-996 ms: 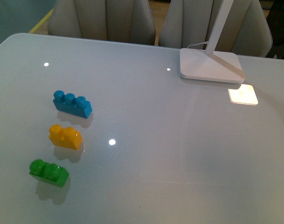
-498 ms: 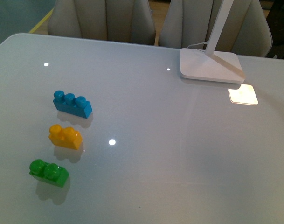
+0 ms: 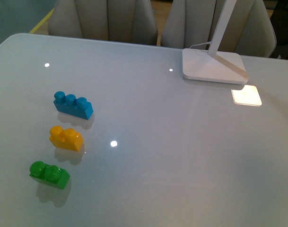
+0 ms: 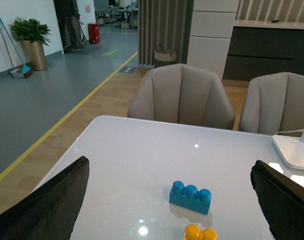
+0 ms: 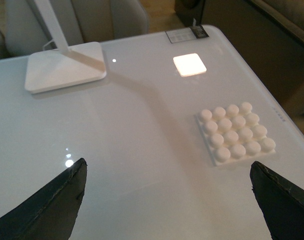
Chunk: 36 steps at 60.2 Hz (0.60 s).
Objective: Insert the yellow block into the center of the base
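The yellow block (image 3: 66, 137) lies on the white table at the left of the front view, between a blue brick and a green brick. Its top also shows at the edge of the left wrist view (image 4: 200, 233). My left gripper (image 4: 169, 205) is open and empty, high above the table, with the yellow block between its fingers (image 4: 47, 210) in view. The base (image 5: 235, 132), a white studded plate, shows only in the right wrist view. My right gripper (image 5: 166, 200) is open and empty, above bare table short of the base. Neither gripper shows in the front view.
A blue three-stud brick (image 3: 73, 105) lies beyond the yellow block and a green two-stud brick (image 3: 49, 174) lies nearer. A white lamp foot (image 3: 213, 66) with its slanted stem stands at the back right. Two chairs (image 3: 106, 19) stand behind the table.
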Tool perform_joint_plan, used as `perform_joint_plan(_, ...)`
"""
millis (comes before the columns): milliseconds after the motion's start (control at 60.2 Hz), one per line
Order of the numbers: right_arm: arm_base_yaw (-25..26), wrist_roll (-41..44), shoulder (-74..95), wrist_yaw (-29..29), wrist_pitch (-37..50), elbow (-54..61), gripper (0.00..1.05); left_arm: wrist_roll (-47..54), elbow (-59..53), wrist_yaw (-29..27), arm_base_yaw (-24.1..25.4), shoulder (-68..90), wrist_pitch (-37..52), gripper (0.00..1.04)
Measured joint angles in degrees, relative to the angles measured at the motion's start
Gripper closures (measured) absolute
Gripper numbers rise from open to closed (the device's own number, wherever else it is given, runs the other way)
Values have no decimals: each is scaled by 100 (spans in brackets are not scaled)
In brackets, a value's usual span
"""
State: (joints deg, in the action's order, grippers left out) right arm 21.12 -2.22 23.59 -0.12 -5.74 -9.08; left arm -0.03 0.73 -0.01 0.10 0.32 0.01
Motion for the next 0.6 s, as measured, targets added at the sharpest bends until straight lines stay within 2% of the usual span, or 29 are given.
perform_joint_plan(133, 1530, 640, 1635, -1460, 1381, -356, 9, 0, 0, -2, 0, 0, 0, 7)
perform_joint_plan(249, 2358, 1425, 3432, -2354, 2496, -798, 9, -2, 0, -2, 0, 0, 0, 7)
perform_joint_plan(315, 2656, 1947, 4481, -2649, 2983, -1128, 9, 0, 0, 0, 0, 0, 0, 7)
perform_joint_plan(398, 3034, 3080, 6288, -2822, 3534, -1759, 9, 0, 0, 0, 0, 0, 0, 7)
perform_joint_plan(515, 3359, 3980, 7748, -3102, 3497, -2393, 9, 0, 0, -2, 0, 0, 0, 7)
perform_joint_plan(598, 3480, 4240, 8367, -3270, 3392, -2741, 9, 0, 0, 0, 0, 0, 0, 7)
